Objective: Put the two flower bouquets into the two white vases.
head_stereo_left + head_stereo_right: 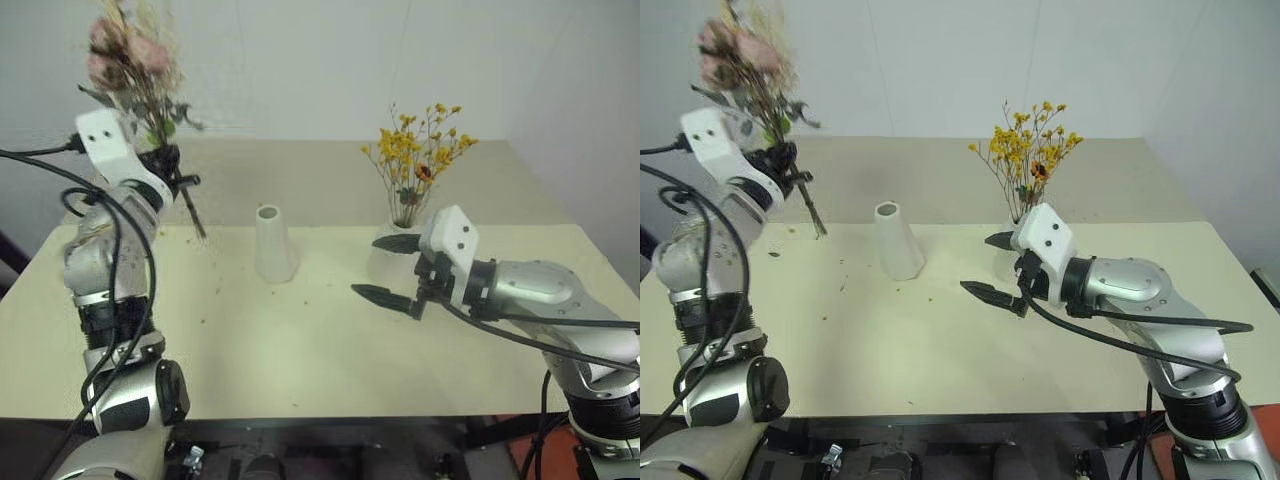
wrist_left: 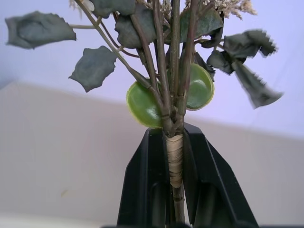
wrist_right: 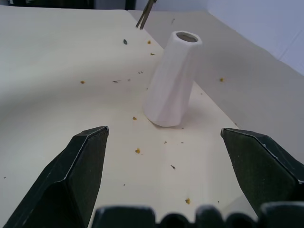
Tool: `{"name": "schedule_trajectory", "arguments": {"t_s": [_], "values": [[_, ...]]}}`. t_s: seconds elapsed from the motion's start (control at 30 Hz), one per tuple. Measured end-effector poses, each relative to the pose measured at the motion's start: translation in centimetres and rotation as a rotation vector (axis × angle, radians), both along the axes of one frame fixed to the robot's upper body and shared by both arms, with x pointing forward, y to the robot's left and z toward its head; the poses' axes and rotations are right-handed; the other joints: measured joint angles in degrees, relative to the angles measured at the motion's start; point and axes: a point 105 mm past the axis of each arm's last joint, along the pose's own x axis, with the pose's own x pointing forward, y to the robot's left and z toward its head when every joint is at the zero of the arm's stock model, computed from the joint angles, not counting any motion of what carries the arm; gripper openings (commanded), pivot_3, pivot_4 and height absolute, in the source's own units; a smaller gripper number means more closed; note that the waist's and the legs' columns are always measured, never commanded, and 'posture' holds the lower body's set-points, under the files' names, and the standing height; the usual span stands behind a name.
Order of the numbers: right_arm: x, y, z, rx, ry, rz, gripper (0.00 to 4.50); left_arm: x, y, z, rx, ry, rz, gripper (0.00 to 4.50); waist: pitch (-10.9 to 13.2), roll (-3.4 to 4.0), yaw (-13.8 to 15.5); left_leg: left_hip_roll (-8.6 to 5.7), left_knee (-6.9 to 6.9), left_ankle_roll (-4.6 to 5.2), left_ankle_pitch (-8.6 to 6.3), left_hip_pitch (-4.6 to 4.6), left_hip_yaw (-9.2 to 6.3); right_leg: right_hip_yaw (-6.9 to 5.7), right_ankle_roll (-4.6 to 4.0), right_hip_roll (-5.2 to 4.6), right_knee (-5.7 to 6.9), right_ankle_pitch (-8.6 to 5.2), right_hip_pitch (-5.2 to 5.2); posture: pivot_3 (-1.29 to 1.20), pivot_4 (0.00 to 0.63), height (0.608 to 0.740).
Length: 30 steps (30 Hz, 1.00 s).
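Black fingers (image 2: 142,190) of the left gripper (image 1: 170,165) pinched the pink rose bouquet's (image 1: 130,60) stems, keeping it upright for insertion. The right gripper (image 1: 390,270) gaped wide, empty, aimed at the tall white ceramic cone vase (image 1: 273,243) at its ten o'clock, likely to steady it.

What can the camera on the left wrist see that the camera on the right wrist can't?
The left wrist view shows the left gripper shut on the rose bunch: taped stems, dark green leaves and two round green cups above its black fingers.

The right wrist view shows the tall white vase standing empty on the table, orange crumbs scattered around it, and the right gripper open wide in front of it.

Both share the table, and the rose stems, whose tips poke in above the vase.
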Motion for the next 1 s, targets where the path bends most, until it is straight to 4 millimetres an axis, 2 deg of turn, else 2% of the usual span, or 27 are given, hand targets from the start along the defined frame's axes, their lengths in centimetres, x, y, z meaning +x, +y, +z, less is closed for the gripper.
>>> {"name": "schedule_trajectory", "arguments": {"t_s": [0.17,0.27,0.57,0.77,1.0], "values": [[-0.3,-0.2,-0.1,0.012,-0.003,-0.033,4.5,-1.5,-0.9,4.5,-0.044,-0.296,-0.227,0.13,0.0,0.0,0.0,0.0,0.03,0.0,0.0,-0.03,0.0,-0.01,0.0,0.0,-0.02,0.0,0.0,0.0,0.15,0.74],[-0.4,-0.3,-0.4,0.024,0.0,-0.052,4.5,-2.5,-1.4,5.9,-0.04,-0.446,-0.385,0.13,0.0,0.0,-0.1,0.0,0.03,0.01,0.0,-0.01,0.01,-0.01,0.03,0.01,-0.01,-0.02,0.02,0.0,0.15,0.74],[-0.4,-0.7,-0.6,0.043,0.004,-0.098,4.5,-0.4,-2.9,4.2,-0.093,-0.503,-0.694,0.13,0.0,0.0,-0.1,0.0,0.06,0.03,0.0,-0.11,-0.01,-0.02,0.38,0.02,-0.05,-0.23,-0.02,0.0,0.15,0.74],[-0.8,-0.8,-0.7,0.047,-0.009,-0.126,4.5,1.0,-5.1,3.0,-0.059,-0.429,-0.779,0.13,0.0,0.0,-0.1,0.0,0.07,0.03,0.0,-0.11,-0.02,-0.02,0.43,0.02,0.01,-0.25,-0.03,0.0,0.15,0.74],[-1.1,-1.4,-0.9,0.047,-0.004,-0.175,4.5,1.4,-6.7,2.1,-0.052,-0.418,-0.828,0.13,0.0,0.0,-0.2,0.01,0.06,0.03,0.0,-0.11,-0.02,-0.02,0.44,0.03,0.02,-0.26,-0.04,0.0,0.15,0.74]]}}
